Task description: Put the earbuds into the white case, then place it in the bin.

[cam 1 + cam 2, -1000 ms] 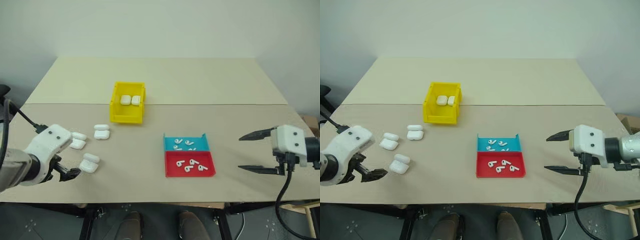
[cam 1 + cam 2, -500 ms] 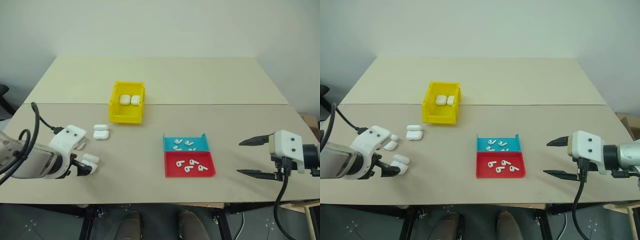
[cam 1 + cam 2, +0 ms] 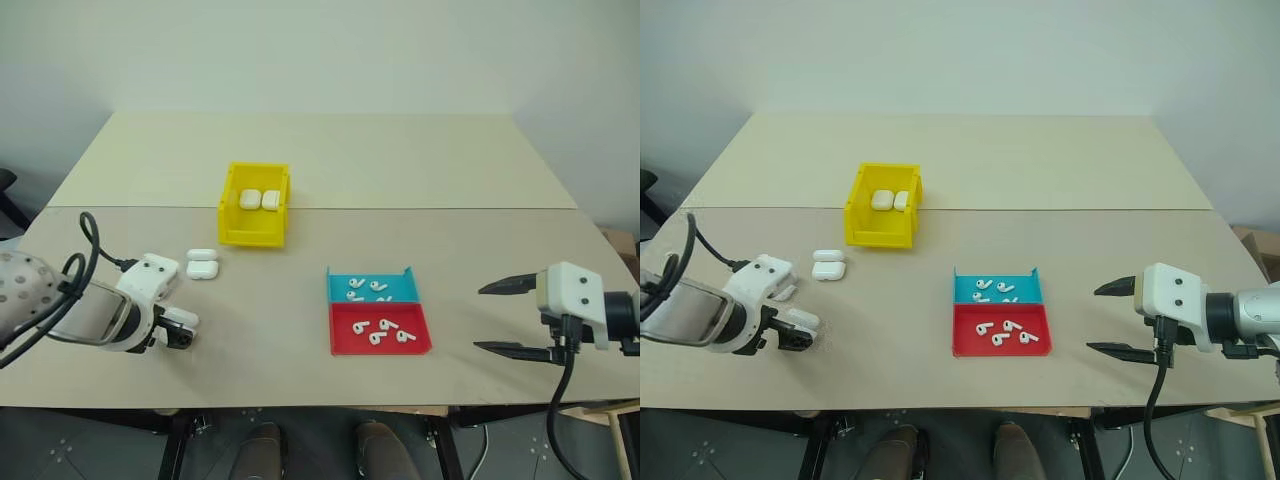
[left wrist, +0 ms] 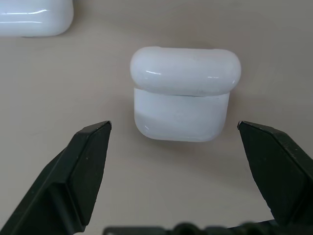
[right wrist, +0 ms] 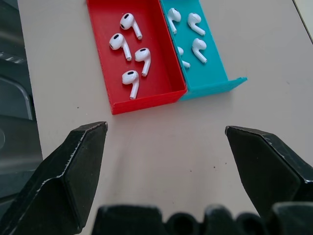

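White boxy wrist housings, black tool fingers [image 3: 508,287], black cables.

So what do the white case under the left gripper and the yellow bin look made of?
Small rounded white case: glossy hard plastic, seemingly; sharp highlights run along its lid. Yellow rectangular bin: probably moulded plastic, with an even saturated colour and thin straight walls.

We see a shiny white case [image 4: 182,93] lying between the black fingers [image 4: 83,171] of our left gripper [image 3: 180,336]. Another white case [image 4: 34,17] lies just past them. Our right gripper [image 5: 168,166] has black fingers too. Beyond them sit a red tray [image 5: 105,29] and a blue tray [image 5: 215,63], each with little white earbuds [image 5: 128,49] inside. The bin [image 3: 253,236] is bright yellow and has two white cases in it. The table [image 3: 330,170] is plain tan.
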### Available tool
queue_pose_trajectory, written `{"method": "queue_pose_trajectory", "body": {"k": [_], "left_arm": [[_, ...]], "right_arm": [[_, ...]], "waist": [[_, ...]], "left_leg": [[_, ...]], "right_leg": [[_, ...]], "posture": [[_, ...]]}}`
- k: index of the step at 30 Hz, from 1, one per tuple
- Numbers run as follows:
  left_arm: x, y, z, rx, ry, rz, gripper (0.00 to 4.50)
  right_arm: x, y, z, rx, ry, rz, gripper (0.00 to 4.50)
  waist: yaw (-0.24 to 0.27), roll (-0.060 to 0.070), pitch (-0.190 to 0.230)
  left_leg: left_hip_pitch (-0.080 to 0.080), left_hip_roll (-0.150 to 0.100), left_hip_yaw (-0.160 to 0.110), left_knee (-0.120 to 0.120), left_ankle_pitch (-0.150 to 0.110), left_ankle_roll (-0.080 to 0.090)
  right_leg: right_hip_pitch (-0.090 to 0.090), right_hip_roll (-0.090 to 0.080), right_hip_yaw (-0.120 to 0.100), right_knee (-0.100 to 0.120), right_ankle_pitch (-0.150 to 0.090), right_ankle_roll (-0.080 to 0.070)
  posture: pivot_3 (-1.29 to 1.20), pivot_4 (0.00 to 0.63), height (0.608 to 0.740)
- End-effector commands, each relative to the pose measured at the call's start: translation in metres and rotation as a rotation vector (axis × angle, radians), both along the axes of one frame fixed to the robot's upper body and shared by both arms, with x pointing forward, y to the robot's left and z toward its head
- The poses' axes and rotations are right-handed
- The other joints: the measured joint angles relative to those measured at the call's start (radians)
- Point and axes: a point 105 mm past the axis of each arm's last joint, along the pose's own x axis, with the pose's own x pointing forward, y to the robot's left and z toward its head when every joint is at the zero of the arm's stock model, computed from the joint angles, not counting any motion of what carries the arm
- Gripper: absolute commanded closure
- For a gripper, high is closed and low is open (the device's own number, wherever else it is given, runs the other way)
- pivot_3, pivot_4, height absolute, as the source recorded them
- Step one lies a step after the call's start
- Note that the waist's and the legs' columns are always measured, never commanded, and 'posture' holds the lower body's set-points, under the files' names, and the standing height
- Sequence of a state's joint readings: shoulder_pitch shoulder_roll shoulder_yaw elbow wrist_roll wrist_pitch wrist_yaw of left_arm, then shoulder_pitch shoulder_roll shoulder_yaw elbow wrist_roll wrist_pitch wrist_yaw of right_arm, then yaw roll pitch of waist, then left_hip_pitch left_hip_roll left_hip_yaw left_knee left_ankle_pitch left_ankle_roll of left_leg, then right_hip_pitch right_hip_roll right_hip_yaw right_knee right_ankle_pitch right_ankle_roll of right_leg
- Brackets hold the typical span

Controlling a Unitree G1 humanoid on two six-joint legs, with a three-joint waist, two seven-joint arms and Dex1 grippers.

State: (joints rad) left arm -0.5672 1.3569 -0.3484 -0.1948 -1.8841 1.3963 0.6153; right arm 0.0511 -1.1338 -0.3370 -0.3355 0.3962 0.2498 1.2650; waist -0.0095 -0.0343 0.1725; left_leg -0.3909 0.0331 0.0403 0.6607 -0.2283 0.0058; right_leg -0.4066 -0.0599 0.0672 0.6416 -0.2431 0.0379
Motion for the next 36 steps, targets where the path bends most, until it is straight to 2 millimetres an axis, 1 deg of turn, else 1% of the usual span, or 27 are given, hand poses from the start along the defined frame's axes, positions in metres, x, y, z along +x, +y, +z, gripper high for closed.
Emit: {"method": "queue_pose_trajectory", "body": {"k": [1,9,15,18,21,22,25,27,30,33,34,36], "left_arm": [[0.005,0.003,-0.001,0.023,-0.016,0.007,0.0],[0.01,0.005,-0.004,0.033,-0.01,0.005,0.0],[0.005,0.003,-0.009,0.018,0.022,-0.006,0.0],[0.004,0.004,-0.009,0.023,0.032,-0.014,0.57],[0.003,0.002,-0.007,-0.01,0.039,-0.018,1.51],[0.003,0.003,-0.007,0.012,0.037,-0.021,1.76],[0.004,0.003,-0.006,0.025,0.02,-0.034,1.77],[0.01,-0.001,0.004,0.053,-0.052,-0.061,1.77],[0.019,-0.018,0.028,0.004,-0.174,-0.132,1.77],[0.024,-0.053,0.06,-0.116,-0.398,-0.288,1.77],[0.024,-0.064,0.067,-0.162,-0.465,-0.344,1.77],[0.027,-0.082,0.079,-0.165,-0.683,-0.48,1.77]], "right_arm": [[0.001,0.001,0.012,-0.011,-0.049,0.001,0.03],[0.001,0.0,0.01,-0.022,-0.046,-0.01,0.03],[0.001,-0.001,0.008,-0.026,-0.046,-0.016,0.03],[0.002,-0.001,0.008,-0.026,-0.047,-0.017,0.0],[0.003,-0.002,0.007,-0.028,-0.051,-0.02,0.0],[0.003,-0.002,0.007,-0.028,-0.053,-0.02,0.0],[0.005,-0.002,0.007,-0.026,-0.057,-0.022,0.0],[0.006,-0.003,0.008,-0.031,-0.067,-0.026,0.0],[0.008,-0.005,0.014,-0.047,-0.089,-0.03,0.0],[0.01,-0.005,0.025,-0.061,-0.11,-0.021,0.0],[0.011,-0.004,0.028,-0.065,-0.113,-0.018,0.0],[0.013,-0.002,0.033,-0.074,-0.114,-0.019,0.0]], "waist": [[0.0,0.0,0.0],[0.0,-0.001,0.0],[-0.001,-0.001,0.0],[-0.001,-0.001,0.0],[-0.004,-0.001,0.0],[-0.004,-0.001,0.0],[-0.004,-0.001,0.0],[-0.003,-0.001,0.0],[-0.002,-0.002,0.001],[-0.002,-0.002,0.001],[-0.002,-0.002,0.001],[-0.003,-0.002,0.001]], "left_leg": [[0.0,0.0,0.0,0.0,0.0,0.0],[0.0,0.0,0.0,0.0,0.0,0.0],[0.001,0.0,0.0,0.0,0.0,0.0],[0.001,0.0,0.0,0.0,0.0,0.0],[0.001,0.0,0.0,0.0,0.0,0.0],[0.001,0.0,0.0,0.0,0.0,0.0],[0.001,0.0,0.0,0.0,0.0,0.0],[0.0,0.0,0.0,0.0,0.0,0.0],[0.0,0.0,0.0,0.0,0.0,0.0],[-0.001,0.0,0.0,0.0,0.0,-0.001],[-0.001,-0.001,0.0,0.0,0.0,-0.001],[-0.001,-0.001,0.001,0.0,0.0,-0.001]], "right_leg": [[0.0,0.0,0.0,0.0,0.0,0.0],[0.0,0.0,0.0,0.0,0.0,0.0],[0.001,0.0,0.0,0.0,0.0,0.0],[0.001,0.0,0.0,0.0,0.0,0.0],[0.001,0.0,0.0,0.0,0.0,0.0],[0.0,0.0,0.0,0.0,0.0,0.0],[0.0,0.0,0.0,0.0,0.0,0.0],[0.0,0.0,0.0,0.0,0.0,0.0],[0.0,0.0,0.0,0.0,0.0,0.0],[0.0,-0.001,0.0,-0.001,0.0,0.0],[0.0,-0.001,0.0,-0.001,0.0,0.0],[0.0,-0.001,0.0,-0.003,0.0,0.0]], "posture": [[0.0,0.15,0.74],[0.0,0.15,0.74],[0.0,0.15,0.74],[0.0,0.15,0.74],[0.0,0.15,0.74],[0.0,0.15,0.74],[0.0,0.15,0.74],[0.0,0.15,0.74],[0.0,0.15,0.74],[0.0,0.15,0.74],[0.0,0.15,0.74],[0.0,0.15,0.74]]}}
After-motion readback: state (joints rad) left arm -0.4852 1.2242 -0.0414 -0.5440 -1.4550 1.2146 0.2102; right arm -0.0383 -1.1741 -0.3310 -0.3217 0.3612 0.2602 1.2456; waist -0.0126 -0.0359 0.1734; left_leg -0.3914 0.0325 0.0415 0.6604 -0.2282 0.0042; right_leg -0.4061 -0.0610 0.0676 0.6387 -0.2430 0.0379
